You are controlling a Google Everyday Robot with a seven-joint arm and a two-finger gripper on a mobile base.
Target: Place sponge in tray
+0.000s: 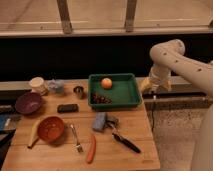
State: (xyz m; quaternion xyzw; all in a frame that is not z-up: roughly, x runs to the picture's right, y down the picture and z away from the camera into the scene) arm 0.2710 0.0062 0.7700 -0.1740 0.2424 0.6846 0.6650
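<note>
My claw point(148, 86) hung past the right end of the worktop point(55, 155), just beside the right rim of the green tray point(126, 91); it was open. The sponge point(99, 121) lay on the worktop in front of the tray, well apart from my claw.

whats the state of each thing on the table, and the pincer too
sponge: lying on the table, outside the tray, not gripped
tray: upright, holds an orange ball and dark bits, no sponge
orange bowl: upright
purple bowl: upright
pincer: beside the tray's right rim, away from the sponge
</note>
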